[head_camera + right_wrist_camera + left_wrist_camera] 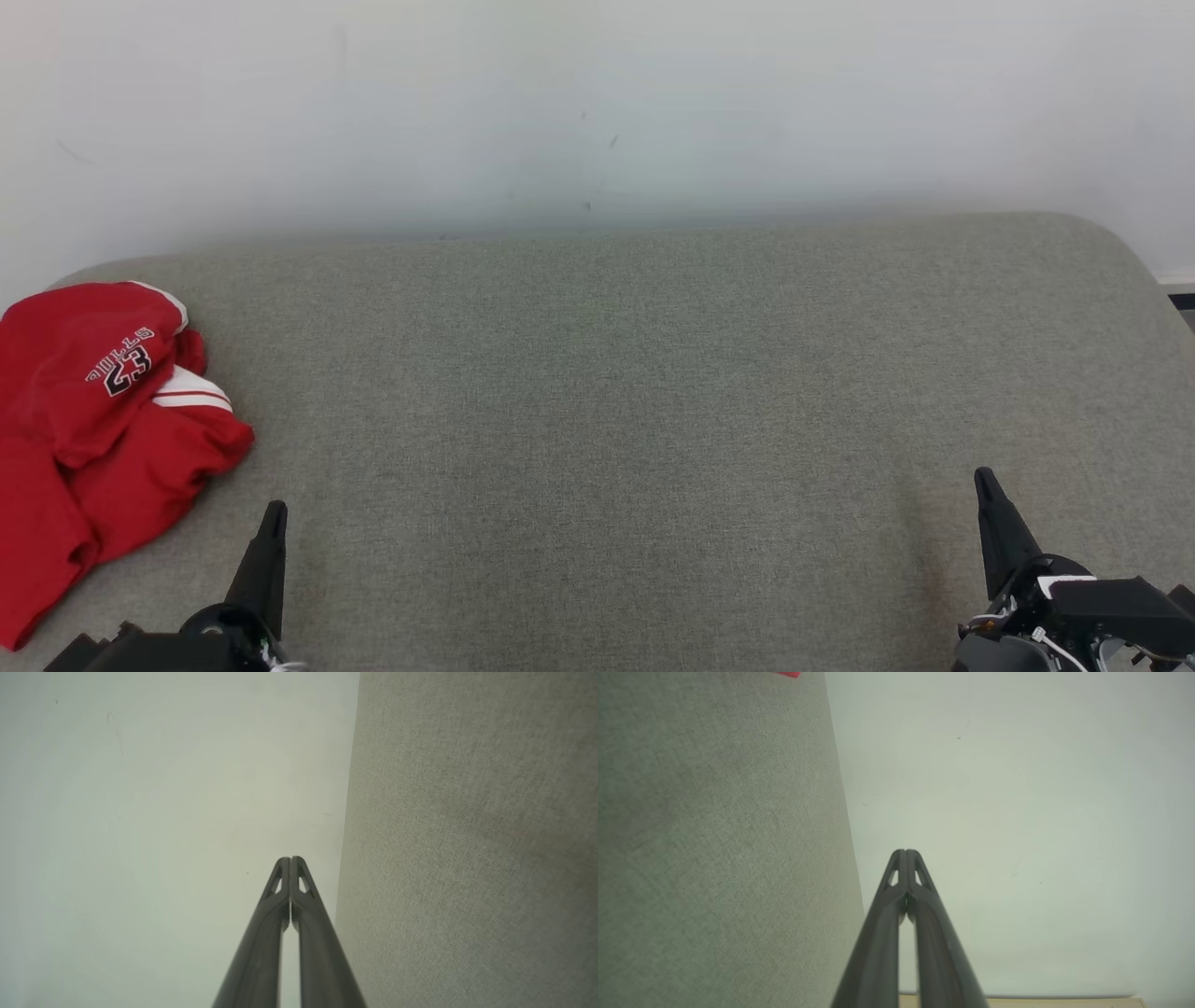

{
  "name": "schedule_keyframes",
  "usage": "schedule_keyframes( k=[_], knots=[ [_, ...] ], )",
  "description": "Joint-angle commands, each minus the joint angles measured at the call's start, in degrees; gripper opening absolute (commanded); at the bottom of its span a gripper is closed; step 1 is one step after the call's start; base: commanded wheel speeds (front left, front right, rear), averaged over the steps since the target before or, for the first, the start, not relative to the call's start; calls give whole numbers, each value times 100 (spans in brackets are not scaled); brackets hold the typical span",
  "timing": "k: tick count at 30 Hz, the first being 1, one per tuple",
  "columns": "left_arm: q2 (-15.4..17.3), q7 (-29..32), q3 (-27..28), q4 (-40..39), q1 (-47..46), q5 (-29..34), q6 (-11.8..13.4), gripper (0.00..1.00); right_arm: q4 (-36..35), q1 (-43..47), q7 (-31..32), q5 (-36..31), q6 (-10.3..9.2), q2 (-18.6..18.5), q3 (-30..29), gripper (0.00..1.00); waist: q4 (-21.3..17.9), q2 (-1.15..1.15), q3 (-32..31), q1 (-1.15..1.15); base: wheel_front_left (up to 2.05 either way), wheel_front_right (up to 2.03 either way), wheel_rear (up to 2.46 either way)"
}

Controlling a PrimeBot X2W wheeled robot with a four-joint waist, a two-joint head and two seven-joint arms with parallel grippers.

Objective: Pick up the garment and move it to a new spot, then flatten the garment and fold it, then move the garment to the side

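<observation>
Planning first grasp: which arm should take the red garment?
Left. The red garment lies crumpled at the left edge of the gray cushion, near the left end effector; the right end effector is far across it. Both shut, empty.

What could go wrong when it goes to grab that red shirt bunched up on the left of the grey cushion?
1. The red garment lies crumpled in overlapping layers at the far left of the grey cushion, partly cut off by the head view's edge; a pinch may catch several layers and lift it tangled.
2. The left claw and right claw are both shut; reaching in like that would likely just push the fabric.
</observation>
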Motion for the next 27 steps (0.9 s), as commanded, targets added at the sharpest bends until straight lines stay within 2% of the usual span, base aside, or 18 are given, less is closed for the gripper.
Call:
schedule_keyframes(
  k=[1, 15, 16, 20, 27],
  knots=[
    [-3, 14, 13, -18, -62, -26, -1, 0, -11, -33, 12, 10, -13, 10, -5, 0, 0, 0, 0, 0, 0, 0, 0],
    [-3, 14, 12, -18, -62, -26, -1, 0, -11, -33, 12, 10, -13, 10, -5, 0, 0, 0, 0, 0, 0, 0, 0],
    [0, -1, 1, 0, 0, 0, 0, 100, 0, 0, -1, 0, 0, 0, 0, 100, 0, 0, 0, 0, 0, 0, 0],
    [-34, -15, -24, 152, 132, 4, 0, 100, 160, 140, -16, -3, 1, 14, 19, 100, 0, 0, 1, 0, 0, 0, 0],
    [-29, -253, -68, 30, 149, 306, 0, 100, 11, 193, -254, -262, 0, 12, 128, 100, 4, 0, 5, 0, 0, 0, 0]
  ],
)
